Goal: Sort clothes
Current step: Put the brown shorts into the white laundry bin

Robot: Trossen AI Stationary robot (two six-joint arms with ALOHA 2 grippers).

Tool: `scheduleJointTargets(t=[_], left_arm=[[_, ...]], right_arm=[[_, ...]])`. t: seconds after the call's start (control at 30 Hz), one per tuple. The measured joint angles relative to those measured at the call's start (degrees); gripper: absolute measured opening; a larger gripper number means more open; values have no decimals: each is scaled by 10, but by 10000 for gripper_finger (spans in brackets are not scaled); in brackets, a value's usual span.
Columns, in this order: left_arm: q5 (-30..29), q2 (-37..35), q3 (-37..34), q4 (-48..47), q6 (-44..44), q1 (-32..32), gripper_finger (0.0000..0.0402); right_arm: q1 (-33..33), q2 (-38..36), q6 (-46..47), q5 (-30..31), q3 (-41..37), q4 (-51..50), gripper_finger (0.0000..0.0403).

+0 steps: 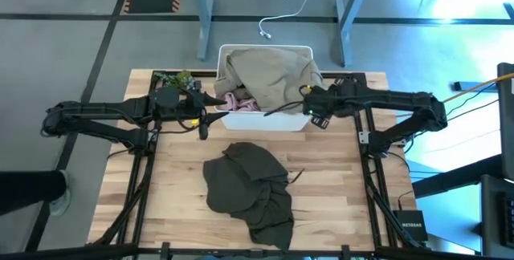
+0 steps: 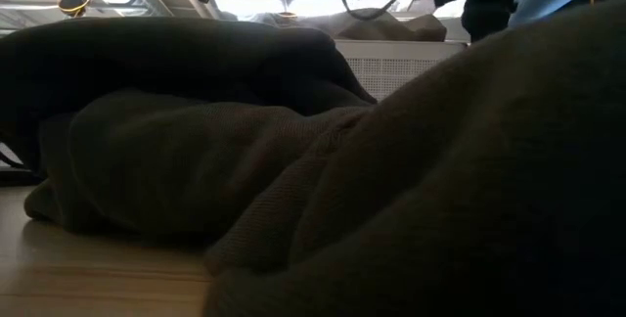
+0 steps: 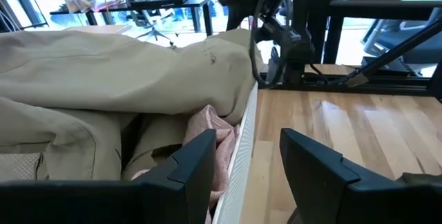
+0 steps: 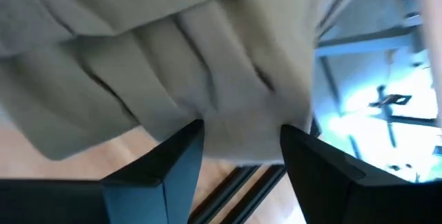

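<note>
Three soft garments show in the high view: a khaki-tan cloth (image 1: 269, 71) heaped over the white slatted plastic bin (image 1: 265, 121) at upper centre, a pale pink piece (image 1: 241, 103) tucked under it inside the bin, and a dark olive green garment (image 1: 249, 189) crumpled on the wooden table (image 1: 337, 196) at lower centre. At centre right, the right gripper (image 1: 307, 103) reaches over the bin's right edge; its wrist view shows the fingers spread with a fold of khaki between them, not clamped. The left gripper (image 1: 210, 99) sits at the bin's left edge, fingers parted and empty, straddling the rim. The likely trouble: khaki fabric overhangs the bin's wall, so if the right arm pulls away with cloth snagged on a finger, the garment could drag back out or shift the light bin.
</note>
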Motion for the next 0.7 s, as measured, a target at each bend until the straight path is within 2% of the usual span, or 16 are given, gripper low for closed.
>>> scheduleJointTargets(t=[0.07,0.13,0.27,0.33,0.47,0.57,0.7], left_arm=[[0,0,0,-1,0,0,157],[0,0,0,-3,0,0,157],[0,0,0,-3,0,0,157],[0,0,0,-3,0,0,157],[0,0,0,-3,0,0,157],[0,0,0,-3,0,0,157],[0,0,0,-2,0,0,157]], right_arm=[[-21,0,-11,-21,0,-1,194],[-37,-1,-19,-35,0,0,161],[-46,-1,-42,-56,0,10,50],[-44,0,-65,-73,1,21,15],[-22,0,-71,-89,38,16,21],[-6,0,-72,-89,94,18,8],[15,-1,-76,-79,169,70,11]])
